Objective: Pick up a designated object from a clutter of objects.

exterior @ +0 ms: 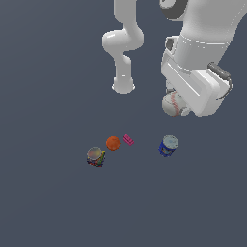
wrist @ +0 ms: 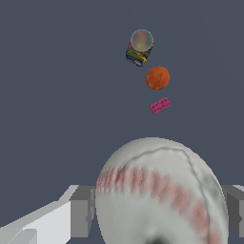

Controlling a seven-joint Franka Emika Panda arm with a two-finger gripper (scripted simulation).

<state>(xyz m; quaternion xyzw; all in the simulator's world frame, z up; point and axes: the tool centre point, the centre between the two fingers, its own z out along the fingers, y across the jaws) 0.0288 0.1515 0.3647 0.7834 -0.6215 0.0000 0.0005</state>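
The white baseball (exterior: 171, 104) with red stitching hangs well above the floor, under the arm's white hand. In the wrist view the baseball (wrist: 159, 190) fills the near field, squeezed between two grey fingers (wrist: 81, 209). My gripper (exterior: 174, 107) is shut on it; most of the fingers are hidden behind the hand in the exterior view. The rest of the clutter lies on the floor below: an orange ball (exterior: 113, 143), a tiny pink block (exterior: 128, 140), a blue can (exterior: 168, 145) with a pale top and a multicoloured can (exterior: 95, 157).
The arm's white base (exterior: 123, 86) stands on the dark grey floor behind the objects. In the wrist view the multicoloured can (wrist: 139, 47), orange ball (wrist: 157, 77) and pink block (wrist: 159, 106) sit in a line far below.
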